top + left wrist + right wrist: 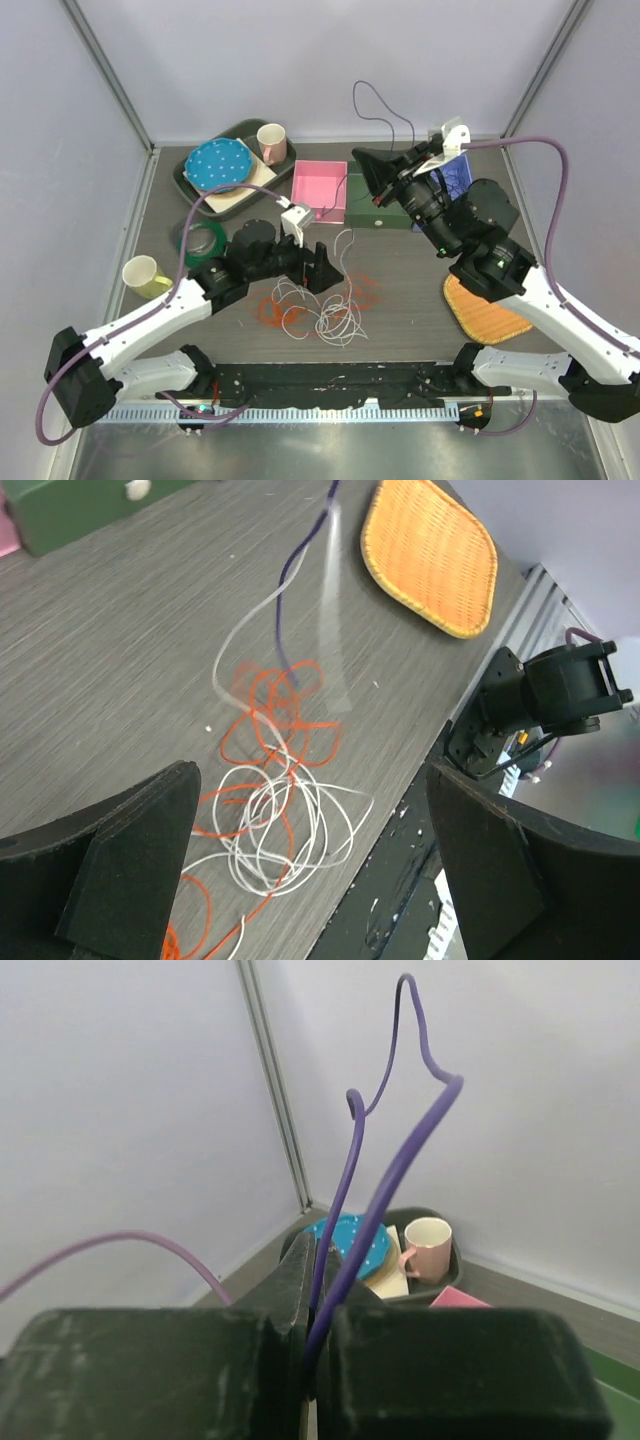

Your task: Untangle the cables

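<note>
A tangle of thin cables lies on the table: white loops (336, 320) over red-orange loops (272, 311). In the left wrist view the white loops (283, 825) cross the red-orange ones (262, 720). My left gripper (325, 268) is open and empty high above the tangle's far side, its jaws wide apart (310, 775). My right gripper (363, 160) is raised at the back and shut on the dark purple cable (385, 1175), which loops upward (385, 108). A blurred purple strand (290, 590) rises from the tangle. I cannot make out a green cable.
A dark tray (188, 180) at the back left holds a blue plate (219, 163) and a pink cup (272, 142). A pink box (319, 185) and a green box (375, 208) stand mid-back. A yellow cup (143, 275) and a green tape roll (203, 240) are left; an orange woven mat (483, 315) is right.
</note>
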{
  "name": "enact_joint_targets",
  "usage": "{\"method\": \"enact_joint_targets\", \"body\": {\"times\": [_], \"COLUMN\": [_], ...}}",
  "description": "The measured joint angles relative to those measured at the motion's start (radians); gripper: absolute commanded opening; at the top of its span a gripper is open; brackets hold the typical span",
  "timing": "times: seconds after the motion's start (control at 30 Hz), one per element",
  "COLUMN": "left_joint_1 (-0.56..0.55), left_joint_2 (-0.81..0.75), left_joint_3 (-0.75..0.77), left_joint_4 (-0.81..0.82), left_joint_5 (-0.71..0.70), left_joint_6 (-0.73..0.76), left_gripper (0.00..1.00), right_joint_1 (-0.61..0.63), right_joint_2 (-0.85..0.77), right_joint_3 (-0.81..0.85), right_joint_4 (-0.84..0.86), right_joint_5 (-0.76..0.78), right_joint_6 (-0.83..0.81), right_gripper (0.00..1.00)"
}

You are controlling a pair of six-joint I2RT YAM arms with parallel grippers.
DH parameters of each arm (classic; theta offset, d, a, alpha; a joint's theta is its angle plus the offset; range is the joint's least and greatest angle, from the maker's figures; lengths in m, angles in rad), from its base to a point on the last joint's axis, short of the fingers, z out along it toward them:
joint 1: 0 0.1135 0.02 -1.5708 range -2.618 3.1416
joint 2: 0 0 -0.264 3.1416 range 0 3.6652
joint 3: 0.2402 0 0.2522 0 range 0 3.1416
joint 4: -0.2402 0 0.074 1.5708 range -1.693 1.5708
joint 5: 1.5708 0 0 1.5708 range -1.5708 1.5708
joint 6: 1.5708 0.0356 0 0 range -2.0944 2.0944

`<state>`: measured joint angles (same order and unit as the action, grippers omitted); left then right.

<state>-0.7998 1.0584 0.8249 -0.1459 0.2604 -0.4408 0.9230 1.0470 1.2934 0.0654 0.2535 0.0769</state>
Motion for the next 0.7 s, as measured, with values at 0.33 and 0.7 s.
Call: {"method": "enact_joint_targets", "body": {"times": [0.33, 0.7], "left_joint_1": [-0.037, -0.054], "left_joint_2": [0.165, 0.417], "left_joint_3": [-0.003, -0.075], "left_joint_4": [0.166, 0.407], "left_joint_5": [0.057, 0.103], "left_joint_6": [0.012, -0.057], "left_gripper": [1.00, 0.49], "right_joint_1": [0.000, 0.000], "right_joint_2": [0.067, 0.116], "right_joint_3": [0.178, 0.291], "right_joint_4": [-0.098, -0.109], "right_joint_5": [0.095, 0.190], "right_joint_6": [0.040, 0.027], "right_gripper": [0.01, 0.01]}}
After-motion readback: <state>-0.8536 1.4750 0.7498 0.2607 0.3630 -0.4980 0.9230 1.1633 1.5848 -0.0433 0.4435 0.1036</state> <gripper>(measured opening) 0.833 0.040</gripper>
